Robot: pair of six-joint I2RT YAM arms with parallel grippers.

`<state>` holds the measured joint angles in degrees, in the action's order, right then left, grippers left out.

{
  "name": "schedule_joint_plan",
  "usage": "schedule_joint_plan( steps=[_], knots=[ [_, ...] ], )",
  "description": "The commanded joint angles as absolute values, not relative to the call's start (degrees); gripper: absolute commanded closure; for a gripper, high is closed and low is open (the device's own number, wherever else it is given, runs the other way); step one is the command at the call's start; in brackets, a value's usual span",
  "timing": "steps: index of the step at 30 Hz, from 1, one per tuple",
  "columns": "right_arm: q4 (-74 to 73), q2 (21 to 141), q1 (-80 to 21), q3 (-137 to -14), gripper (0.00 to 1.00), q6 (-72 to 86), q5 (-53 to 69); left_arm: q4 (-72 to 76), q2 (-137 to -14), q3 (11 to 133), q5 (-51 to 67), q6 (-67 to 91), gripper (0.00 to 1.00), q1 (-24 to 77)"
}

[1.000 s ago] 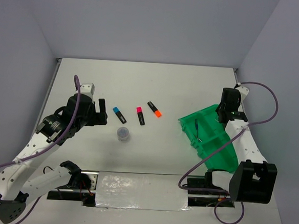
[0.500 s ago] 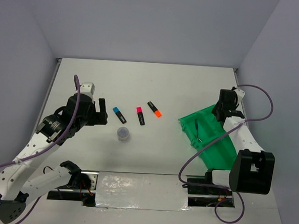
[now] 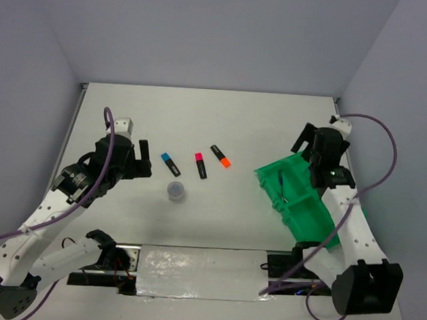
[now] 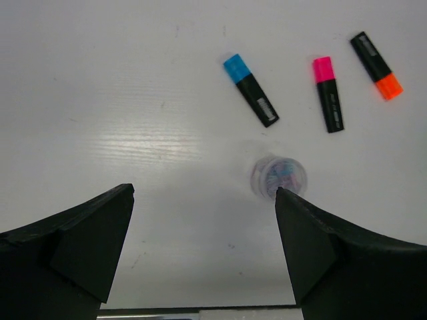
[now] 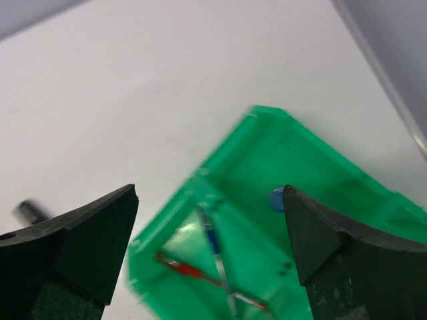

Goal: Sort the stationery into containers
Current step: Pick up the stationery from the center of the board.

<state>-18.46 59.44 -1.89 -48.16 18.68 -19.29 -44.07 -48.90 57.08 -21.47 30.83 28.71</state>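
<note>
Three short black highlighters lie on the white table, capped blue (image 3: 170, 164), pink (image 3: 200, 166) and orange (image 3: 221, 156). A round greyish tub (image 3: 175, 191) stands just in front of them. My left gripper (image 3: 147, 160) hovers open to their left; in the left wrist view the tub (image 4: 279, 177) sits at its right fingertip. The green tray (image 3: 302, 199) lies at the right. It holds a blue pen (image 5: 212, 240), a red pen (image 5: 190, 270) and a blue cap (image 5: 277, 199). My right gripper (image 5: 210, 200) hangs open and empty above the tray's far end.
A purple cable loops beside the right arm (image 3: 386, 154), near the right wall. The tray's near end is hidden under the right arm. A grey strip (image 3: 198, 272) runs along the table's front edge between the arm bases.
My right gripper has opened wide and lifted off the tray's far end, shifting a little left. The left arm and the highlighters have not moved.
</note>
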Motion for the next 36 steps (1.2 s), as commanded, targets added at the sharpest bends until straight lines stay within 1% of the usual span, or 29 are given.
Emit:
schedule_joint_plan(
  steps=[1,2,3,5,6,7,9,10,11,12,14,15,17,24,27,29,33,34,35,36],
  knots=[
    [-17.2,55.8,-12.1,-52.9,0.04,16.7,-20.5,-47.4,-49.5,58.8,-30.5,34.5,0.01,28.8],
    [-16.4,56.1,-15.2,-53.3,0.04,15.5,-21.4,-48.2,-49.6,59.1,-32.1,35.3,0.01,28.7],
    [-15.7,56.5,-21.5,-53.8,0.04,14.7,-20.5,-49.0,-49.6,59.4,-33.6,37.1,0.01,28.7],
    [-14.0,60.6,-26.5,-55.5,0.04,14.0,-17.2,-51.2,-49.5,59.8,-37.8,39.6,0.01,28.7],
    [-13.8,63.1,-28.5,-56.6,0.05,13.9,-13.7,-51.9,-49.5,60.1,-39.1,40.4,0.01,28.6],
    [-14.5,69.2,-31.9,-59.4,0.05,12.9,-12.6,-52.7,-49.6,60.3,-40.8,41.2,0.01,28.5],
    [-15.4,76.0,-34.4,-62.8,0.08,10.6,-9.8,-53.3,-49.5,60.3,-41.1,41.7,0.01,28.4],
    [-17.3,83.0,-34.5,-67.0,0.09,8.8,-9.4,-52.9,-49.5,60.1,-40.4,41.4,0.01,28.4],
    [-18.4,86.3,-34.4,-69.2,0.09,8.0,-8.4,-52.0,-49.5,59.9,-39.9,40.6,0.01,28.4],
    [-19.5,92.1,-33.6,-73.5,0.1,5.3,-5.9,-51.7,-49.6,59.7,-39.6,40.2,0.01,28.4],
    [-23.5,97.5,-32.7,-78.1,0.1,2.6,-2.5,-51.2,-50.0,59.6,-38.4,39.3,0.01,28.4],
    [-27.1,102.4,-32.4,-82.9,0.1,0.9,-2.0,-51.0,-50.1,59.6,-38.0,38.9,0.01,28.4],
    [-29.6,108.0,-32.3,-87.6,0.11,0.5,-2.7,-50.6,-50.5,59.7,-37.3,38.2,0.01,28.4],
    [-30.1,117.1,-32.3,-88.9,0.12,-1.6,-0.3,-49.0,-49.8,59.3,-35.2,36.7,0.01,27.8],
    [-29.2,119.6,-32.3,-88.4,0.15,-1.7,-0.3,-48.3,-49.8,59.2,-34.0,35.9,0.01,27.6],
    [-28.3,120.4,-32.5,-87.5,0.17,-1.6,1.9,-48.2,-50.0,59.1,-33.4,35.7,0.01,27.4],
    [-27.9,121.5,-32.8,-87.3,0.38,-1.4,1.9,-47.8,-50.2,59.1,-32.4,35.0,0.01,26.8],
    [-27.8,121.6,-32.9,-86.8,0.52,-1.8,1.6,-47.6,-50.3,59.0,-32.3,35.0,0.01,26.8],
    [-28.1,121.6,-33.0,-86.7,0.57,-1.8,1.6,-47.6,-50.2,59.0,-32.2,34.8,0.01,26.6],
    [-28.3,121.6,-33.3,-86.7,0.65,-1.8,1.3,-47.5,-50.2,59.0,-31.8,34.6,0.01,26.5]
  ],
)
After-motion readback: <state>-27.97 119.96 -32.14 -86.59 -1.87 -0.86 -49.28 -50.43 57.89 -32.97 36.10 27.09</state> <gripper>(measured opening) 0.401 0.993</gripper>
